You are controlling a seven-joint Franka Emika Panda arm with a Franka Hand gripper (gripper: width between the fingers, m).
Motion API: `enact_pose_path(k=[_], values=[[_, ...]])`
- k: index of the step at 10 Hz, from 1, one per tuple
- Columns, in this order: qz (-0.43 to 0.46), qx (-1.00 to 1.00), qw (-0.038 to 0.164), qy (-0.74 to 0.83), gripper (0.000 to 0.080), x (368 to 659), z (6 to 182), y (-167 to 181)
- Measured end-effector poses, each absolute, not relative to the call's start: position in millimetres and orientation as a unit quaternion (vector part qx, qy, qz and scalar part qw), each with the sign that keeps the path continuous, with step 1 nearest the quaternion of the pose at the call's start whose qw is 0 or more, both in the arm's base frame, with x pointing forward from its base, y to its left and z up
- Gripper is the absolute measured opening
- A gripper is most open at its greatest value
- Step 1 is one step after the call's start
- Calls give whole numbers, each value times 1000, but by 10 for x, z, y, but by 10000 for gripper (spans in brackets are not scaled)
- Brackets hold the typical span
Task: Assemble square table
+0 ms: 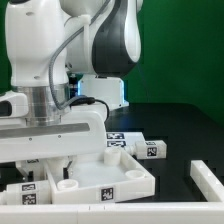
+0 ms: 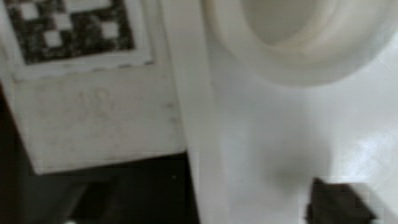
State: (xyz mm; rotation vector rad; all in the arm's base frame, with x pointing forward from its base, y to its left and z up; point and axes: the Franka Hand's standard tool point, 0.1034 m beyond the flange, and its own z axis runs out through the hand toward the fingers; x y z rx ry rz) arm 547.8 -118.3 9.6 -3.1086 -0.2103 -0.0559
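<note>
Green backdrop [image 1: 15, 40] hangs behind a black surface [image 1: 190, 125] in the exterior view, where the square table [image 1: 110, 175] lies low in the frame as a white slab with its rim up and round sockets at the corners. Two tag-marked legs [image 1: 148, 150] lie just beside its far edge, toward the exterior view's right, and another white part [image 1: 205, 178] sits well apart at that side. The arm [image 1: 100, 40] bends over from above, its wrist pointing straight down, so that the gripper [image 1: 48, 158] hangs at the slab's edge on the exterior view's left. The slab looks like rigid moulded plastic, light for its breadth and smooth enough to slip. The raised rim is probably the best place to pinch it, since the flat middle offers nothing to close on. In the wrist view the rim [image 2: 240, 140] runs as a pale band through the middle, with one socket [image 2: 302, 40] beside it and a tag-marked white face [image 2: 80, 80] on the other side, over dark surface. A dark edge [image 2: 356, 200] in the corner may be a finger. The jaws are not yet closed on the rim but only straddle it.
</note>
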Motion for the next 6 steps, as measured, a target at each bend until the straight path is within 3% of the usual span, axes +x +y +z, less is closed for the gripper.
enact_pose_path(k=[1,2,4,6], values=[[-18,-997,13,-67,292,5477,96,-1186],[-18,-998,13,-67,292,5476,95,-1188],[-27,-1000,7,-3,49,5476,104,-1070],[-26,-998,11,48,49,5525,121,-948]])
